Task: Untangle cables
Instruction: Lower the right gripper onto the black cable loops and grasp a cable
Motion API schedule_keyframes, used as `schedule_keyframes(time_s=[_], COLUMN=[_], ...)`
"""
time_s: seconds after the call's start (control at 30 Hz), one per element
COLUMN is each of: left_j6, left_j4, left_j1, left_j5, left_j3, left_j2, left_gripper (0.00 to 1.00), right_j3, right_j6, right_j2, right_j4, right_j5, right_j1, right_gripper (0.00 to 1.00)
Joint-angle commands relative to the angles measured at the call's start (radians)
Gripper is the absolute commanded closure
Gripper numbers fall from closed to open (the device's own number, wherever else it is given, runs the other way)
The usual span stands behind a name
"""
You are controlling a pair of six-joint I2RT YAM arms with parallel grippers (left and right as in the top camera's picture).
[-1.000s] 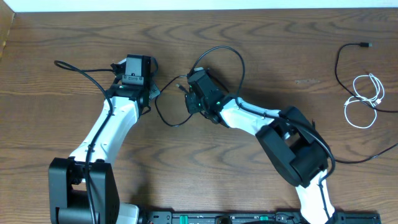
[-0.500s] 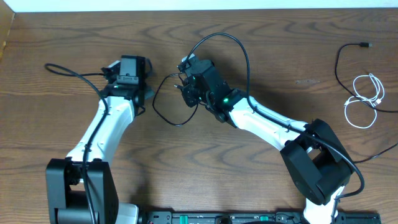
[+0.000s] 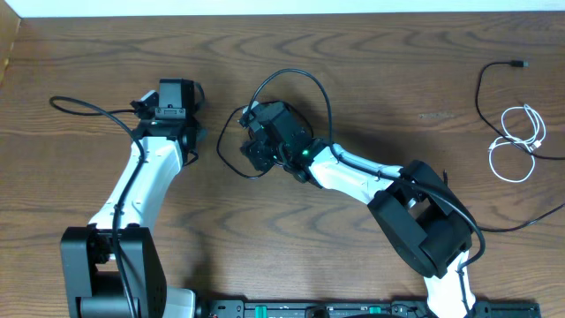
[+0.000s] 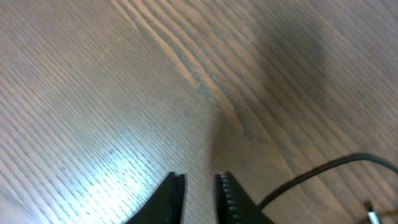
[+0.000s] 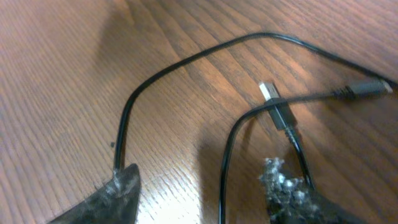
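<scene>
**Take one strand only, close behind the plug**

The black cable [image 5: 186,59] lies in loose loops near the middle of the table [image 3: 371,53]. It looks thin, glossy and limp. Its USB plug [image 5: 268,91] rests across another black strand.

The white cable [image 3: 516,141], coiled, and a second black cable [image 3: 485,84] lie well apart, toward 3 o'clock.

The right gripper [image 5: 199,177] stands spread wide over the crossing and pinches nothing. One strand runs between its fingers.

The left gripper [image 4: 199,179], at 9 o'clock from the loops, shows only a narrow gap and is empty over bare wood.

I think the right claw should close on one strand just behind the plug, then draw it slowly off the crossing. Catching both strands would likely tighten the tangle.
</scene>
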Motion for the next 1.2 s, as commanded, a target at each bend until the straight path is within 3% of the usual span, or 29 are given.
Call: schedule_keyframes(time_s=[0.0,0.13,0.47,0.6,0.73,0.9,1.0,1.17], left_j6=[-0.018,-0.018,-0.018,-0.018,-0.018,-0.018,-0.018,-0.018], left_j4=[-0.004,-0.004,-0.004,-0.004,-0.004,-0.004,-0.004,-0.004], left_j1=[0.004,0.004,0.004,0.004,0.004,0.004,0.004,0.004], left_j5=[-0.005,-0.005,-0.006,-0.006,-0.006,-0.006,-0.006,-0.006], left_j3=[-0.014,-0.013,-0.013,-0.013,-0.013,-0.013,-0.014,-0.013], left_j2=[0.004,0.004,0.004,0.004,0.004,0.004,0.004,0.004], left_gripper=[0.69,0.60,0.57,0.54,0.52,0.51,0.50,0.50], right_j3=[0.004,0.004,0.004,0.004,0.004,0.004,0.004,0.011], right_j6=[-0.020,-0.003,0.002,-0.092,-0.224,-0.280,-0.275,-0.258], right_j2=[0.002,0.008,0.090,0.096,0.097,0.097,0.097,0.021], right_j4=[0.001,-0.008,-0.112,-0.173,-0.175,-0.180,-0.177,-0.172], right_j5=[-0.012,-0.016,-0.016,-0.016,-0.004,0.167,0.271,0.278], right_j1=[-0.004,-0.003,0.085,0.129,0.165,0.173,0.172,0.169], right_gripper=[0.34,0.30,0.14,0.15,0.37,0.99,0.99,0.99])
